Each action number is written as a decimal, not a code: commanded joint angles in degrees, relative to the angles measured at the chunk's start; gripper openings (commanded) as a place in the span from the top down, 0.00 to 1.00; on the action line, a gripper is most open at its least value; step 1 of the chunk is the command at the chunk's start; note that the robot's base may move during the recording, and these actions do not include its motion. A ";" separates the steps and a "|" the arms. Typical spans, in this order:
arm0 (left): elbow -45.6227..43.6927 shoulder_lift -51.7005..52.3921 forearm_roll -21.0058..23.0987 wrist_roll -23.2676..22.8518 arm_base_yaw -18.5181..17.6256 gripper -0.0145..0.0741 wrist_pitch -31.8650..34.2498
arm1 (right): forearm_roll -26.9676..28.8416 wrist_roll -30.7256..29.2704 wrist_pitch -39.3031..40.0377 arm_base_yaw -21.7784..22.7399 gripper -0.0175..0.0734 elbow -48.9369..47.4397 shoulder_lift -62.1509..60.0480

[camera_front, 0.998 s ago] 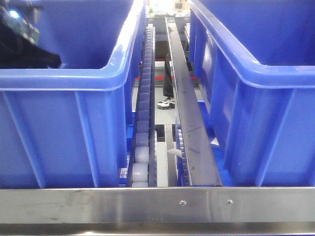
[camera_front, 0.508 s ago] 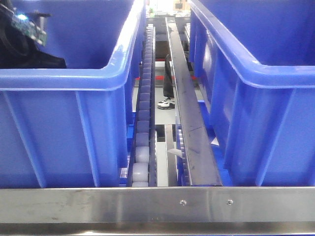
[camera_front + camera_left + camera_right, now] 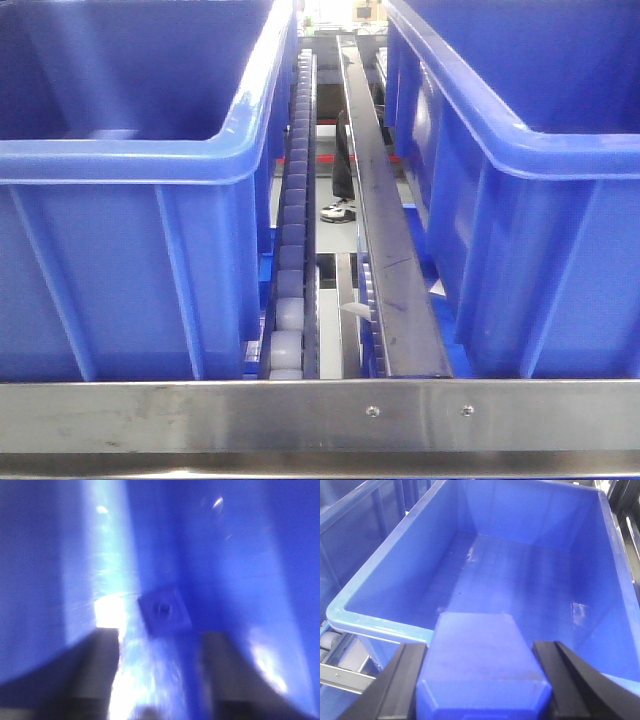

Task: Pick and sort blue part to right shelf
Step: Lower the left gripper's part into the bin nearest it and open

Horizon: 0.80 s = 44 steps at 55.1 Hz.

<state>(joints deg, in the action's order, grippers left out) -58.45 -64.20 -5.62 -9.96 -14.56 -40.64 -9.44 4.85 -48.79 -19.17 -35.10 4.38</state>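
My right gripper (image 3: 482, 680) is shut on a blue box-shaped part (image 3: 480, 655), held over the near rim of a large blue tub (image 3: 380, 572) that looks empty inside. My left gripper (image 3: 160, 670) is open, and its view is blurred. It hangs inside a blue tub above a small square blue piece with a centre hole (image 3: 164, 611), apart from the fingers. The front view shows the right shelf: a steel front rail (image 3: 200, 415) with two screws, the left tub (image 3: 130, 165) and the right tub (image 3: 520, 150). No gripper shows there.
A blue roller track (image 3: 290, 230) and a steel divider rail (image 3: 385, 250) run between the tubs. A person's legs and shoe (image 3: 338, 205) show behind the rack. White rollers (image 3: 330, 642) and a steel rail (image 3: 340, 675) lie left of the right gripper.
The black left arm that showed in the top-left corner of the left tub has moved up and left out of the front view. The shelf and tubs have not moved.
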 commanded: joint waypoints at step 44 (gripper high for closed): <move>22.73 50.09 -1.40 0.05 0.08 0.68 11.90 | -0.55 5.31 4.39 0.19 0.48 -13.35 24.27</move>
<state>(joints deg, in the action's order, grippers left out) -34.36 -13.54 -6.79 -9.96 -14.56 -32.99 -9.34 9.33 -48.79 -19.17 -43.65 22.48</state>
